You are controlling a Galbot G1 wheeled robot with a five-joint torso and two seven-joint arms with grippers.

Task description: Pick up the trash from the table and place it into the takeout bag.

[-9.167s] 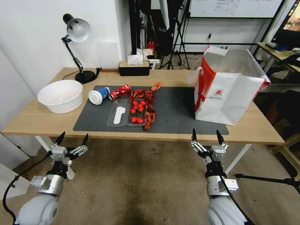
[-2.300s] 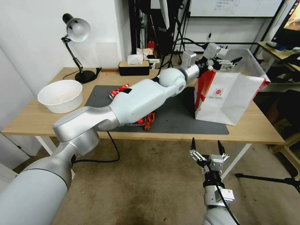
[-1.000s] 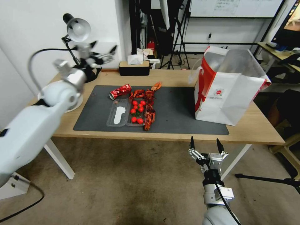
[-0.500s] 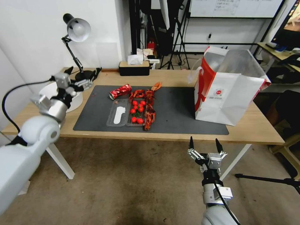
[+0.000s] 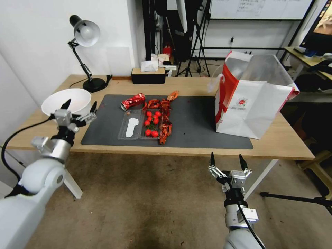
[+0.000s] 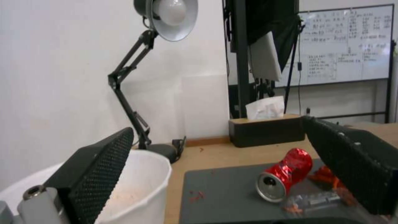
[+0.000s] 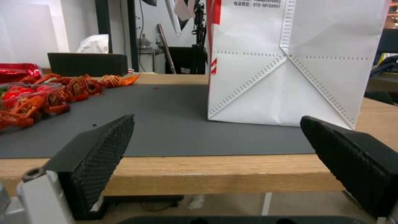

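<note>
My left gripper [image 5: 80,106] hangs at the near left corner of the table [image 5: 283,140], its two black fingers [image 6: 97,166] spread wide and holding nothing; the white bowl [image 5: 55,98] sits right at those fingers, its rim just behind and partly between them, both fingertips higher than its rim and clear of its near wall; beyond the bowl stands a black desk lamp [image 5: 84,34]; off to the other finger's side, on the dark mat [image 5: 193,121], lies the crushed red can [image 5: 132,101], on its side, its open end turned toward my left fingers; past the can are a clear tray [image 5: 133,127] with a white utensil shape and red tomatoes in it and a strip of red crayfish shells [image 5: 165,119], all on the mat and well apart from both grippers; at the back edge of the table is a dark tissue box [image 5: 148,75]; my right gripper [image 5: 226,160] waits in front of the table's near edge, fingers likewise spread and empty, pointing forward; straight ahead of those fingers, on the far right end of the mat, stands the takeout bag [image 5: 250,103], upright, white with red sides, its mouth open and its foil lining showing.
</note>
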